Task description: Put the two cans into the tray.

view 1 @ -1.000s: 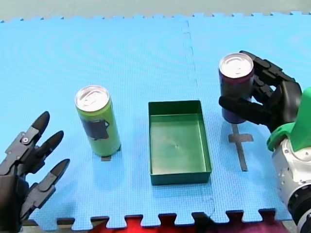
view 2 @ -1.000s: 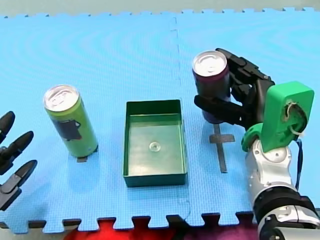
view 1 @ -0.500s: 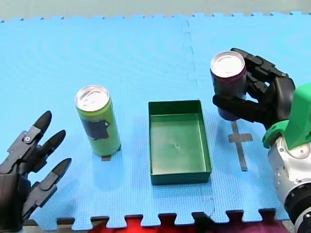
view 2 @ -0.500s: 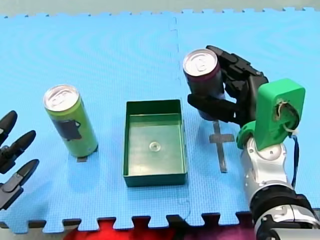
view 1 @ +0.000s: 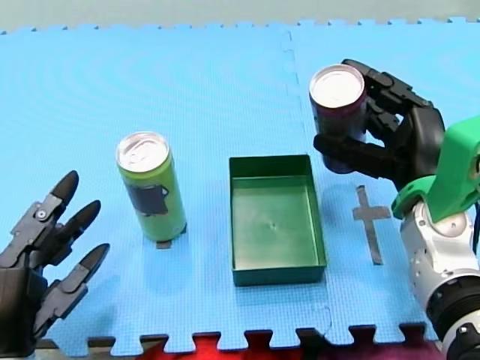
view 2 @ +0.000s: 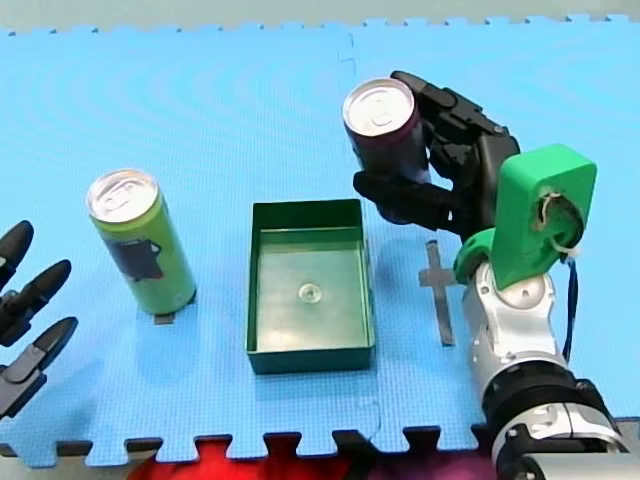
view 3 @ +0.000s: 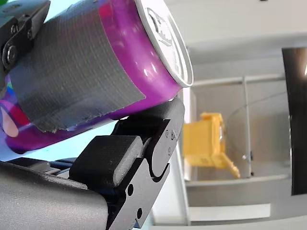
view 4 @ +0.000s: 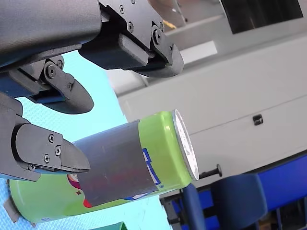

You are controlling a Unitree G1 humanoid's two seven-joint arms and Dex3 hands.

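Foam matting (view 1: 225, 90) in blue covers the whole work surface, so you have plenty of flat room on every side. Near its middle sits the green tray (view 1: 271, 160), open side up, with neither can in it yet, so both placements are left to do.

Your right hand (view 1: 386, 139) comes in from the right, with its fingers wrapped around the body of the purple can (view 1: 337, 112). It holds the can upright just past the tray's far right corner, and by my reading clear of the mat. I judge this to be the carry toward the tray. The can's base has to cross the tray's right wall before you lower it, so mind that rim. Set it toward one end, leaving floor for the second can.

Your left hand (view 1: 45, 255) holds nothing and sits at the near left corner of the mat, near the green can (view 1: 151, 187) but apart from it. That can stands upright on the mat to the left of the tray, with open mat between them.

A grey tape cross (view 1: 370, 217) lies bare on the mat to the right of the tray.
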